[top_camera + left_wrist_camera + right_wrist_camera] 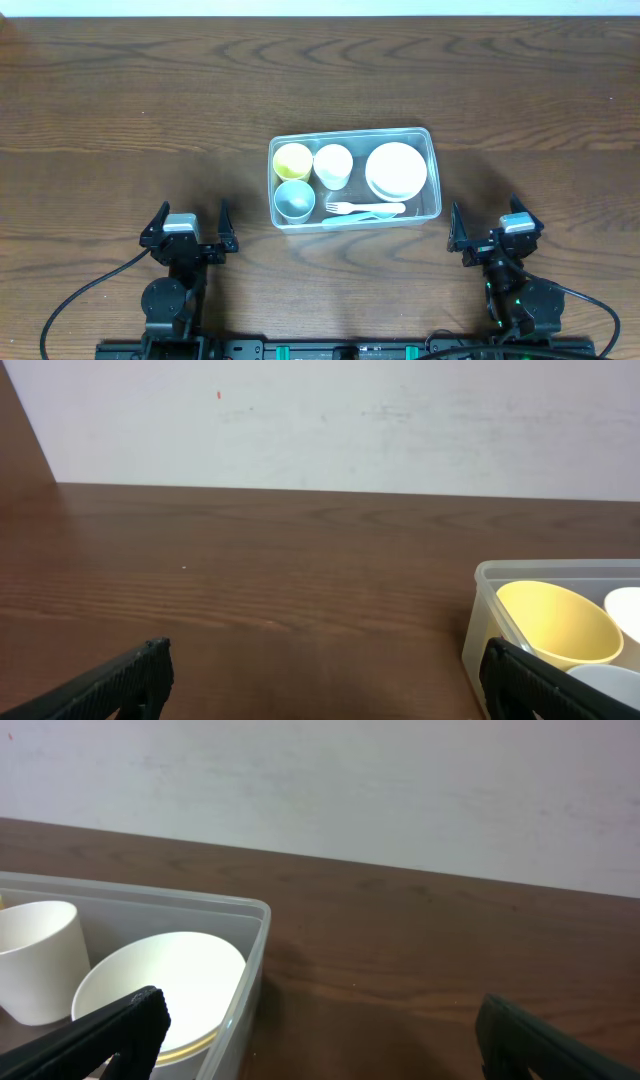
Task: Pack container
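The clear plastic container (432, 160) sits mid-table. Inside it are a yellow bowl (292, 160), a white cup (333, 165), a blue-grey bowl (295, 199), stacked white bowls (396, 169) and a white fork (362, 208) on a pale spoon. My left gripper (190, 226) is open and empty, near the front edge, left of the container. My right gripper (493, 225) is open and empty, to the container's front right. The left wrist view shows the container's corner (480, 610) and the yellow bowl (555, 622). The right wrist view shows the container's rim (250, 960), the white bowls (165, 985) and the cup (35, 970).
The wooden table (120, 110) spreads around the container. A pale wall (330, 420) stands behind the table's far edge. Black cables (80, 295) run from the arm bases along the front edge.
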You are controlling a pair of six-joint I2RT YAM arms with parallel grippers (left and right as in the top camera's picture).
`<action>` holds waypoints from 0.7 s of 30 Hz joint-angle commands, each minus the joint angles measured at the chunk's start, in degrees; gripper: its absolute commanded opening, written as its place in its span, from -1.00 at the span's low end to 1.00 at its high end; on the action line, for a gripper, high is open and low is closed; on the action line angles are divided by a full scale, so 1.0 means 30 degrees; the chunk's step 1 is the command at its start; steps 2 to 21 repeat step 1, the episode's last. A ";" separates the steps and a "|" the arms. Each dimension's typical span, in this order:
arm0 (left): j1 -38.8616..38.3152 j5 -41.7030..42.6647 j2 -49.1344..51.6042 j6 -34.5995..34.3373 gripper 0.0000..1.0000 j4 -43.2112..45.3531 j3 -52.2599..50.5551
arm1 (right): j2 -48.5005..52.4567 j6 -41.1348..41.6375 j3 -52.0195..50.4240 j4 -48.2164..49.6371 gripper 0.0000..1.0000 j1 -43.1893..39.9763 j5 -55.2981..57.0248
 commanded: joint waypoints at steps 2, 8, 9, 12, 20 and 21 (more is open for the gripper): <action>0.0117 -0.0175 -0.0117 -0.0087 0.96 -0.0838 -0.0328 | -0.0117 -0.0146 -0.0029 -0.0080 0.99 0.0175 -0.0117; 0.0117 -0.0175 -0.0117 -0.0087 0.96 -0.0838 -0.0328 | -0.0117 -0.0146 -0.0029 -0.0080 0.99 0.0175 -0.0117; 0.0117 -0.0175 -0.0117 -0.0087 0.96 -0.0838 -0.0328 | -0.0117 -0.0146 -0.0029 -0.0080 0.99 0.0175 -0.0117; 0.0117 -0.0175 -0.0117 -0.0087 0.96 -0.0838 -0.0328 | -0.0117 -0.0146 -0.0029 -0.0080 0.99 0.0175 -0.0117; 0.0117 -0.0175 -0.0117 -0.0087 0.96 -0.0838 -0.0328 | -0.0117 -0.0146 -0.0029 -0.0080 0.99 0.0175 -0.0117; 0.0117 -0.0175 -0.0117 -0.0087 0.96 -0.0838 -0.0328 | -0.0117 -0.0146 -0.0029 -0.0080 0.99 0.0175 -0.0117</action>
